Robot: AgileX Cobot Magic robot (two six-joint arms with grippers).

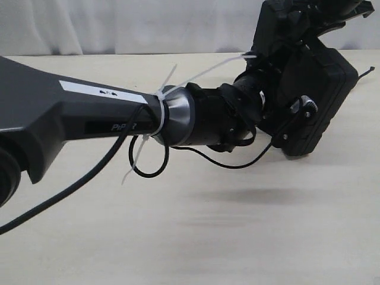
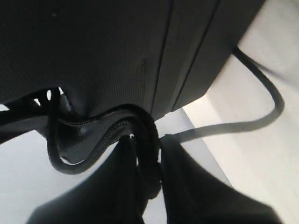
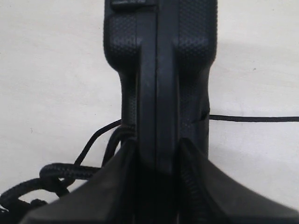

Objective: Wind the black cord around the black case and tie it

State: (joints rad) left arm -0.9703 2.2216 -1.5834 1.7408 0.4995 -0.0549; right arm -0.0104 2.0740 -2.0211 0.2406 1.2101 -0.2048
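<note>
Left hand point(image 2: 145, 142) pinching the black cord point(image 2: 65, 165), right hand point(image 3: 156, 149) clamped on the black case point(image 3: 159, 70).
The case hangs edge-on above the table point(image 3: 46, 56). Left wrist view: braided cord looping along its edge; only the right wrist view shows the knot point(image 3: 60, 172); the left arm point(image 1: 89, 113) fills the exterior view.

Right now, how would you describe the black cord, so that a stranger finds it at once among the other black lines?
Start at the black case, clamped on edge in the right gripper. The black cord bunches in loops right beside it. It is braided and rough, unlike the smooth cable zip-tied to the left arm.
</note>
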